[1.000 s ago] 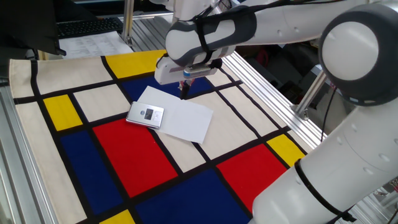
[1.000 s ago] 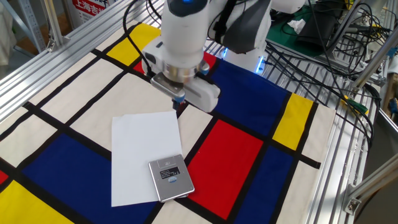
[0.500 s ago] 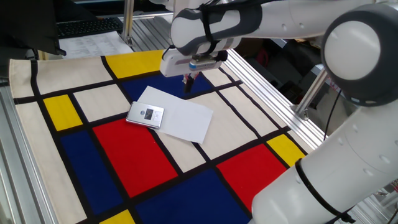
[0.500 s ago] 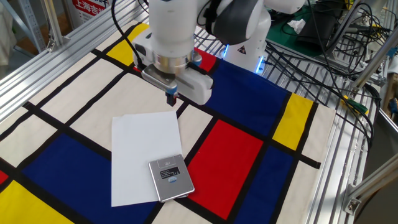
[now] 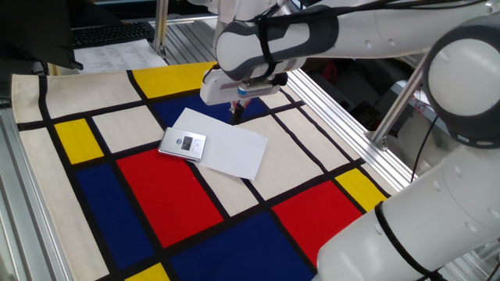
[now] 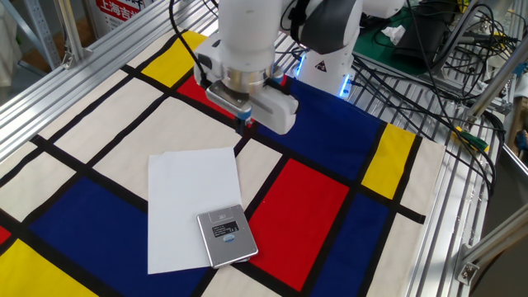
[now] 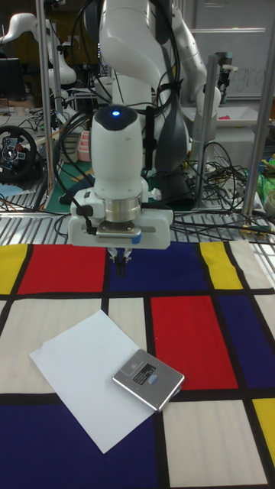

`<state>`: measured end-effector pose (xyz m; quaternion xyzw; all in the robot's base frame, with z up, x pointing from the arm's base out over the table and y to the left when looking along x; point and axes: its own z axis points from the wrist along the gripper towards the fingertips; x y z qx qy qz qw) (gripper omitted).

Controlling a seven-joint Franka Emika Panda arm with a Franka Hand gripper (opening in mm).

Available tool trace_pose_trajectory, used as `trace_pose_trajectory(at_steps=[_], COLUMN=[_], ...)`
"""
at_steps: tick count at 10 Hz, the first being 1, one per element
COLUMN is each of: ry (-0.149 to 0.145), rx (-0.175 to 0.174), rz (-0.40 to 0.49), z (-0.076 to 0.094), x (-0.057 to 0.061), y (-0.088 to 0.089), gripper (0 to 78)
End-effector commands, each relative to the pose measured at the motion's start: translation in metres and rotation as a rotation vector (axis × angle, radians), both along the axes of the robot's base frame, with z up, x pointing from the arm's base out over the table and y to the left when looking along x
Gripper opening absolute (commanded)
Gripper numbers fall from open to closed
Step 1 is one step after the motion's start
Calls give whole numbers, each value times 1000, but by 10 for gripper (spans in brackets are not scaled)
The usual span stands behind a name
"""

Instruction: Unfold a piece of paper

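The piece of paper (image 5: 233, 150) (image 6: 183, 198) (image 7: 76, 367) lies flat and white on the colourful cloth (image 5: 156, 195). A small grey rectangular slab with a label (image 5: 183, 144) (image 6: 227, 238) (image 7: 149, 380) rests on one end of it. My gripper (image 5: 237, 114) (image 6: 245, 124) (image 7: 120, 269) points straight down just past the paper's far edge and well above the cloth. Its fingers are shut together with nothing between them. It does not touch the paper.
Aluminium frame rails (image 6: 58, 70) run along the cloth's edges. Printed sheets (image 5: 117, 55) and a keyboard (image 5: 109, 33) sit at the back left. Cables (image 6: 429, 58) and my arm's base (image 6: 330, 70) stand behind the cloth.
My gripper rose a little and shifted slightly toward my arm's base. The paper and grey slab have not moved.
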<state>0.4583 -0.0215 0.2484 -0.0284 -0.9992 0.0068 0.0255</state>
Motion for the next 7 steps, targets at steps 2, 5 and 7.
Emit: trace_pose_trajectory(at_steps=[2, 5, 7], ry=[-10, -8, -6], rx=[-5, -6, -10], rz=[20, 25, 24], z=[-2, -2, -2], x=[13, 12, 12], y=[4, 4, 4], gripper=[11, 11, 11])
